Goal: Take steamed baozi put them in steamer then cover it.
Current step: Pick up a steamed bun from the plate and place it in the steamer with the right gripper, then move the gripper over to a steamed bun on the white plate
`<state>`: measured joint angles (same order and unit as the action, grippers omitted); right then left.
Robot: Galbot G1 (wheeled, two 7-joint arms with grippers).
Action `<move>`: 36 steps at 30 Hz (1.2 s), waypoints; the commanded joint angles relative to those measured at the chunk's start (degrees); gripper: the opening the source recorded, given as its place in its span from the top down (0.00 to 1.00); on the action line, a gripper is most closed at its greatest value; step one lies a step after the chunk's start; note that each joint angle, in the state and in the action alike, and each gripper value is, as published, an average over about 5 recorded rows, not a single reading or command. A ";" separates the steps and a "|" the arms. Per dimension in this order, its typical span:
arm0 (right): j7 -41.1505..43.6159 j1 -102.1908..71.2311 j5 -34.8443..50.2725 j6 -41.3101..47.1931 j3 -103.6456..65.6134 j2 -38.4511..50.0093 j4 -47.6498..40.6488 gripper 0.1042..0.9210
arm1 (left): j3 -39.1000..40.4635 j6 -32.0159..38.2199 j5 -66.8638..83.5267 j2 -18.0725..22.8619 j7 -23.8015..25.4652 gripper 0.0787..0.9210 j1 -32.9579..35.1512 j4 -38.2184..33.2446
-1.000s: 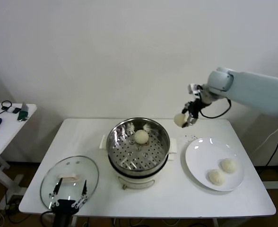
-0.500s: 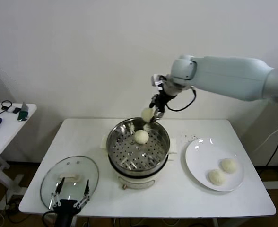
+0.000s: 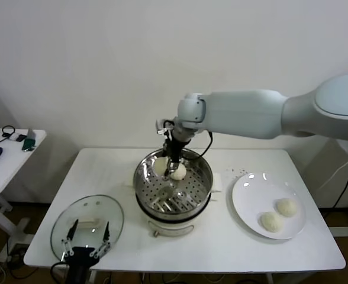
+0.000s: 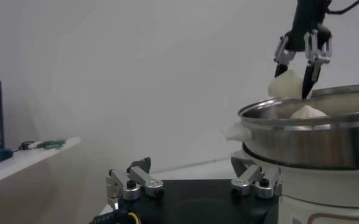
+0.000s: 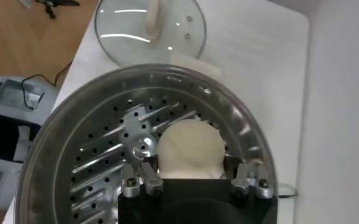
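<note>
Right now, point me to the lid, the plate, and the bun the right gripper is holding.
lid [image 3: 86, 223], head view, on the glass near its handle
plate [image 3: 254, 192], head view, bare white surface
bun [image 5: 190, 149], right wrist view, its domed top

The steamer [image 3: 173, 188] sits at frame centre with one baozi [image 3: 178, 171] inside at its rear; the cover [image 3: 86, 223] lies lower left, the plate [image 3: 254, 195] right.

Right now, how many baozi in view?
4: one held by the right pincer over the steamer, baozi; one on its tray; two on the plate and.
</note>
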<state>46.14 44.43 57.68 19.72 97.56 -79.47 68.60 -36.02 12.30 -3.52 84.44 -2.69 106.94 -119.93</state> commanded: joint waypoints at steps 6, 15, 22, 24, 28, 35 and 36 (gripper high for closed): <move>-0.86 -4.08 -2.11 0.34 0.48 -2.52 -0.21 0.29 | -0.27 -0.03 0.33 -0.03 -0.06 0.12 -0.17 0.51; -0.79 -5.63 -2.93 0.45 0.12 -3.37 -1.57 0.29 | -0.30 -0.40 0.34 -0.12 -0.05 0.12 -0.75 1.02; -0.06 -5.91 -2.78 1.17 -0.53 -3.33 -1.85 0.14 | -0.41 -0.46 0.44 -0.24 -0.10 0.12 -0.99 1.29; 0.38 -5.65 -2.67 1.25 -0.84 -3.10 -1.93 0.12 | -0.44 -0.51 0.46 -0.27 -0.11 0.12 -1.07 1.26; 1.80 -3.85 -2.38 0.79 -1.16 -1.42 -1.45 0.12 | -0.51 -0.50 0.55 -0.29 -0.14 0.12 -1.05 1.25; 9.39 3.40 -5.32 -3.16 -0.70 5.41 0.63 0.12 | -0.49 -0.37 0.66 -0.38 -0.20 0.12 -1.03 1.43; 10.61 4.52 -6.61 -4.03 -0.63 6.82 1.17 0.12 | -0.45 -0.37 0.64 -0.39 -0.20 0.12 -1.10 1.47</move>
<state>51.48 44.30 53.22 17.91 96.91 -77.28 68.74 -36.51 11.88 -2.90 84.09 -2.88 105.91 -118.48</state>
